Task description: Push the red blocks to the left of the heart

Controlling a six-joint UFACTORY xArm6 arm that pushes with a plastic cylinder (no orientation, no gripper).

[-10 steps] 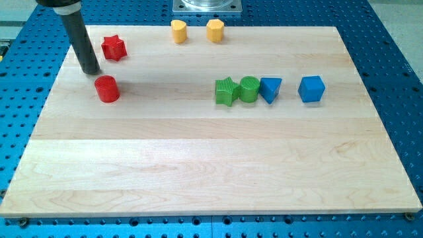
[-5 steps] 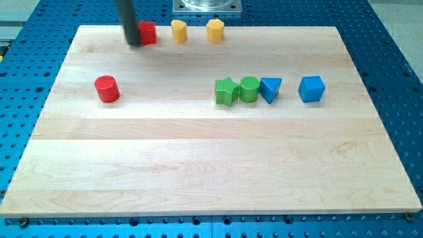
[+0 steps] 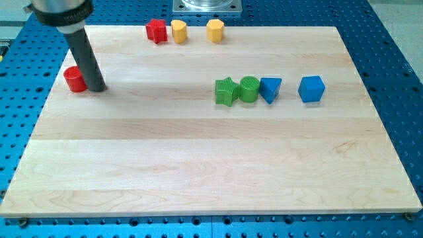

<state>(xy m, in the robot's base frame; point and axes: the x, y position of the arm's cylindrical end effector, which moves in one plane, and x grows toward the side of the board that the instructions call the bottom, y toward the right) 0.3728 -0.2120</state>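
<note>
A red star block (image 3: 156, 30) sits at the board's top edge, touching the left side of the yellow heart block (image 3: 178, 31). A red cylinder (image 3: 75, 79) stands near the board's left edge. My tip (image 3: 96, 88) rests on the board just right of the red cylinder, touching or almost touching it. The rod rises up and to the left from there.
A yellow hexagon block (image 3: 215, 30) sits right of the heart. A green star (image 3: 226, 91), a green cylinder (image 3: 248, 89) and a blue triangle block (image 3: 269, 88) form a row mid-board; a blue cube (image 3: 311, 88) stands apart to their right. The wooden board (image 3: 198, 165) lies on a blue perforated table.
The red star was pushed right along the top edge up to the heart. My tip then came back down-left, and the red cylinder has moved left toward the board's edge.
</note>
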